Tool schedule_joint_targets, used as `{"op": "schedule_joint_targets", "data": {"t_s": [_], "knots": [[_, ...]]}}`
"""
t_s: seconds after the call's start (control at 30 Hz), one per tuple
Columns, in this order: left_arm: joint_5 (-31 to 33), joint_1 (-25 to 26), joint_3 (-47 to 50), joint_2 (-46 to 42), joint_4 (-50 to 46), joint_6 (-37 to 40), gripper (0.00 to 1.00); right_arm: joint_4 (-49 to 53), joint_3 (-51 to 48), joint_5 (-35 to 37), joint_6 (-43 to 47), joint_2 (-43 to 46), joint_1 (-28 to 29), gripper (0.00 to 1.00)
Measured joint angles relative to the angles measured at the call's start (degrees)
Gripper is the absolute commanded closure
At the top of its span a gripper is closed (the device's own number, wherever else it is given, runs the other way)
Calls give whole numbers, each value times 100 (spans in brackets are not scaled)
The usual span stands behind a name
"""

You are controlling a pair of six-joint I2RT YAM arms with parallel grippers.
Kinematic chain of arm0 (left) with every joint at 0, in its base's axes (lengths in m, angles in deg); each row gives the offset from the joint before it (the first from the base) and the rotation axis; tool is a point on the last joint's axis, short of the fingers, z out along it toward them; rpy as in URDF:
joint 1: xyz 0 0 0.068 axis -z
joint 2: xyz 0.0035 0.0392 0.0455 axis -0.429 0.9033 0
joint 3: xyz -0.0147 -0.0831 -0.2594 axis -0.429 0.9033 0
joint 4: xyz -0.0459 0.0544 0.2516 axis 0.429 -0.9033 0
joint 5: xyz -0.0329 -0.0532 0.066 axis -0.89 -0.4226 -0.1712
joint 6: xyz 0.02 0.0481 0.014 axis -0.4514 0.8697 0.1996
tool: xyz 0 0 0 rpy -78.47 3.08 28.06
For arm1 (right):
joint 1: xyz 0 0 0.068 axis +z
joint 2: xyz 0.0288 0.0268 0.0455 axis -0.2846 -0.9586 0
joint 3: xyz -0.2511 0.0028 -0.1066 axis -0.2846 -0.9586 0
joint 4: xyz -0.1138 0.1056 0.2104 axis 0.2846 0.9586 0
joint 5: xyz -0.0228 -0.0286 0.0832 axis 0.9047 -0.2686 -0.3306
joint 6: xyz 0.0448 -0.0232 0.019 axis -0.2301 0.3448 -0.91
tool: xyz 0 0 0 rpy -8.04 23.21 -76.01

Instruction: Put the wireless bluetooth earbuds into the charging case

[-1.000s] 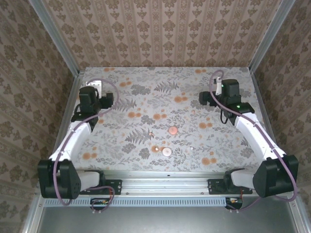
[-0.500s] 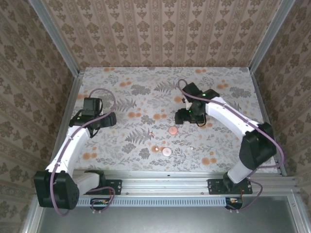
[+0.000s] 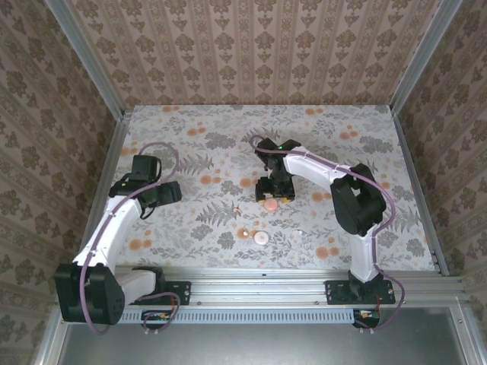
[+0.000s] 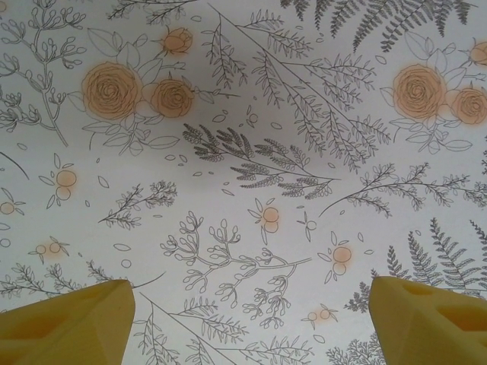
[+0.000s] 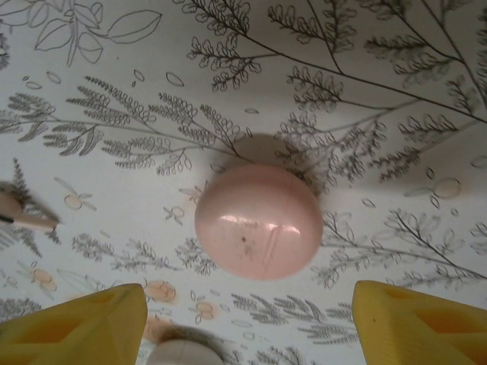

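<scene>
Right gripper (image 5: 249, 304) hovers above the case (image 5: 257, 220), jaws wide, empty. Case looks smooth, rigid, light, likely slippery; pinch its rim. Left gripper (image 4: 251, 319) gapes, empty.

Table (image 3: 190, 228): floral print top with grey ferns and orange flower spots. Case (image 3: 271, 204) lies flat, dome up, just 6 o'clock of table centre. A second case, white, sits at 6 o'clock of the case, apart from it, nearer the front edge. A small pinkish piece (image 3: 245, 233) lies just beside the white case at 9 o'clock.
</scene>
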Motion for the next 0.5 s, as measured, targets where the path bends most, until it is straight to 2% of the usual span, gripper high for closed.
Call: {"op": "schedule_joint_targets", "data": {"t_s": [0.4,0.5], "knots": [[-2,-181,96,-15,-63,2,18,122,317,52,26,-625,13,31],[-13,-214,144,-33,-83,2,18,136,323,85,61,-728,13,37]]}}
